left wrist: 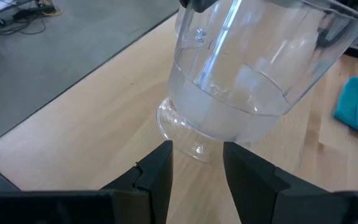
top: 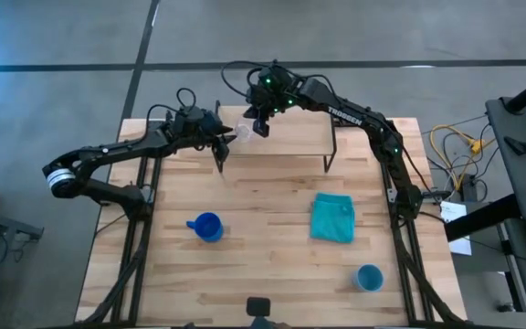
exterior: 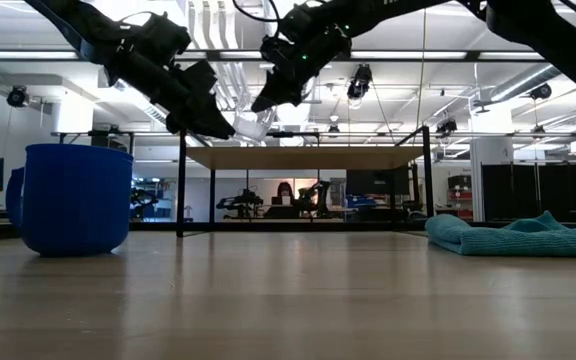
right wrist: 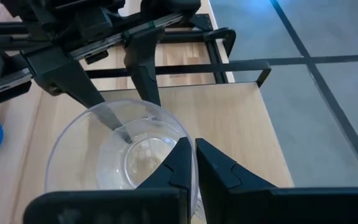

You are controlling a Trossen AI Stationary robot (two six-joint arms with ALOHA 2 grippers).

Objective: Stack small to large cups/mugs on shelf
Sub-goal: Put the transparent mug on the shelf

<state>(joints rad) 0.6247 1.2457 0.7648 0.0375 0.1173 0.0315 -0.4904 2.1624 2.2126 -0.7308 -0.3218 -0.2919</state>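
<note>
The clear cup (top: 243, 134) hangs tilted in the air over the left end of the light-wood shelf (top: 286, 139); it also shows in the low view (exterior: 253, 125). My right gripper (right wrist: 194, 163) is shut on the cup's rim. My left gripper (left wrist: 197, 163) is open, its fingertips on either side of the cup's foot (left wrist: 194, 144). The deep blue mug (top: 206, 227) stands on the table at the near left. The light blue cup (top: 369, 277) stands at the near right. My right gripper pinches the clear cup's rim (right wrist: 180, 138), one finger inside the cup and one outside. The fingers come slanting down from the right. The cup is lifted clear of the shelf and tilted, its mouth toward this gripper. My left gripper's fingers (left wrist: 157, 168) stand beside the cup's foot; I cannot tell whether they touch it.
A folded teal cloth (top: 332, 217) lies on the table to the right of the middle. The shelf's black legs (top: 329, 155) stand on the far part of the table. The two arms are close together over the shelf's left end.
</note>
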